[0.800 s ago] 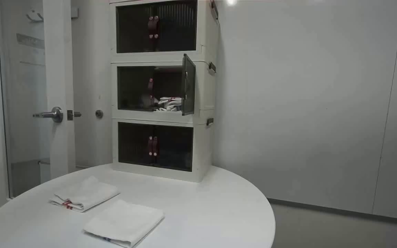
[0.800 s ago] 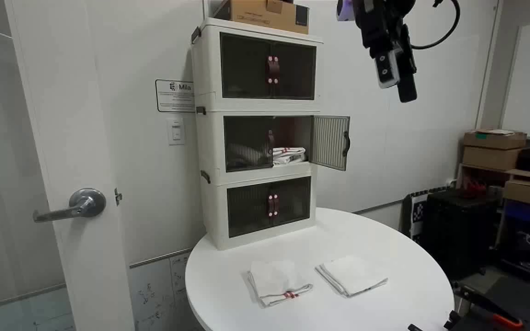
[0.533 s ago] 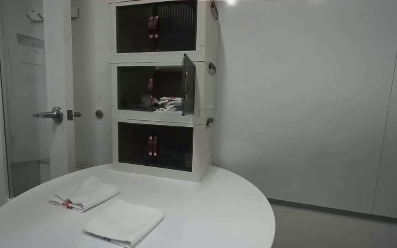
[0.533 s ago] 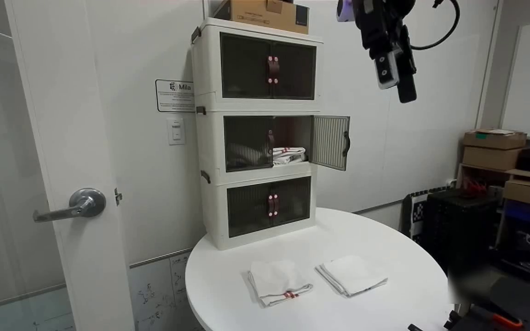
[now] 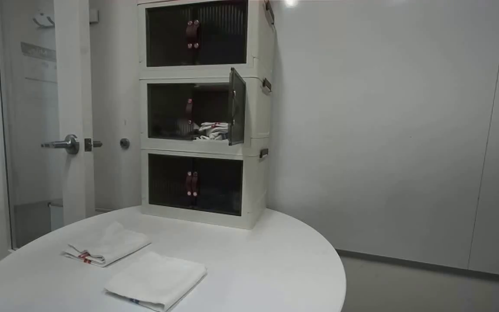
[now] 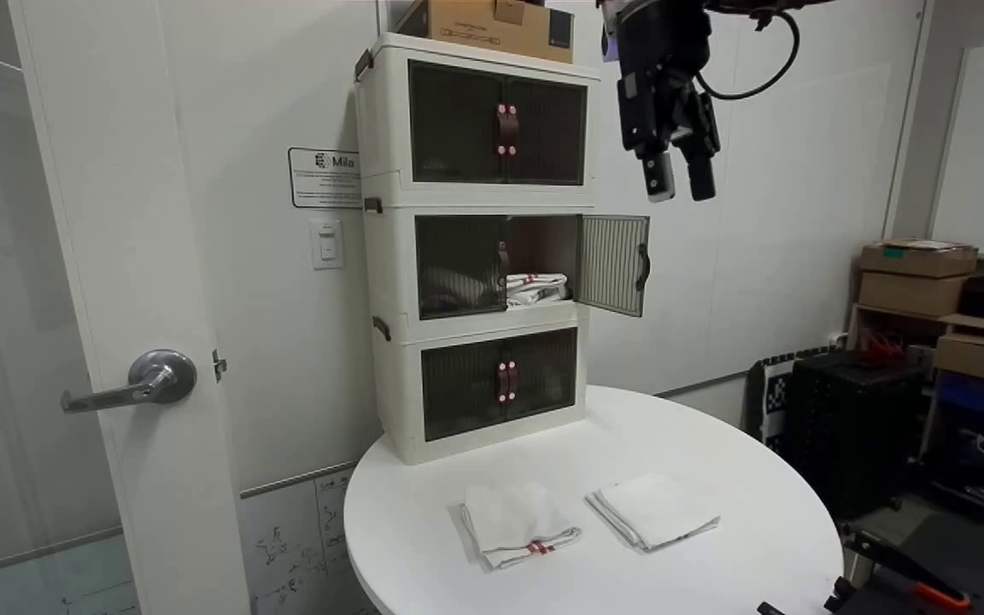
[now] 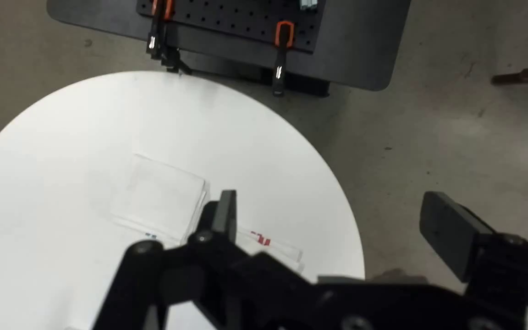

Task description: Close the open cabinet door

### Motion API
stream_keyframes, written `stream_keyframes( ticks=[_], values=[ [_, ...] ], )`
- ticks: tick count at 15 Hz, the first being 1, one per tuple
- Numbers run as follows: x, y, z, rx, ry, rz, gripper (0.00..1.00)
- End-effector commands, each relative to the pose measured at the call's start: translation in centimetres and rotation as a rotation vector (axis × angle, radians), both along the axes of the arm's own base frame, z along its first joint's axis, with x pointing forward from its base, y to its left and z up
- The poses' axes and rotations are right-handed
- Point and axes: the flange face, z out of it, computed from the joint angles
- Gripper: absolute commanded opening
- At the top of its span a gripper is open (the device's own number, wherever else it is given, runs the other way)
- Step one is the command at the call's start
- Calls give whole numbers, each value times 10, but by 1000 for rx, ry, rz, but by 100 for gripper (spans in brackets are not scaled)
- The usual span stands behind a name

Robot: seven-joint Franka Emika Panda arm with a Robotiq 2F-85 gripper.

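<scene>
The cabinet door (image 6: 613,265) is a dark see-through ribbed panel on the middle tier of the white three-tier cabinet (image 6: 389,273). It stands swung open, out from the front, with a dark handle (image 6: 644,266) near its free edge. In an exterior view the door (image 5: 238,108) is seen nearly edge-on. The left panel of the middle tier is shut. My gripper (image 6: 680,188) is open and empty, pointing down, higher than the door and apart from it. In the wrist view the gripper (image 7: 330,197) has its fingers wide apart; the door is out of that view.
Two folded white cloths (image 6: 519,525) (image 6: 654,512) lie on the round white table (image 6: 714,436). More cloth (image 6: 536,289) lies inside the open compartment. A cardboard box (image 6: 500,30) sits on the cabinet. A black bench with clamps (image 7: 282,55) stands beside the table.
In an exterior view my gripper has moved left, nearer the cabinet, and turned so the gap between its fingers shows. The cabinet door and cloths have not moved.
</scene>
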Motion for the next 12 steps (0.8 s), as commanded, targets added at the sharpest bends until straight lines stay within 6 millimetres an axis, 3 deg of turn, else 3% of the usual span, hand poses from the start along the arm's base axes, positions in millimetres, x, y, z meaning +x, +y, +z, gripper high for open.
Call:
stream_keyframes(
  ticks=[1,5,12],
  values=[
    [47,-5,10,-37,-23,2,100],
    [64,-36,29,-4,14,71,100],
    [59,-130,63,24,5,13,100]
  ],
)
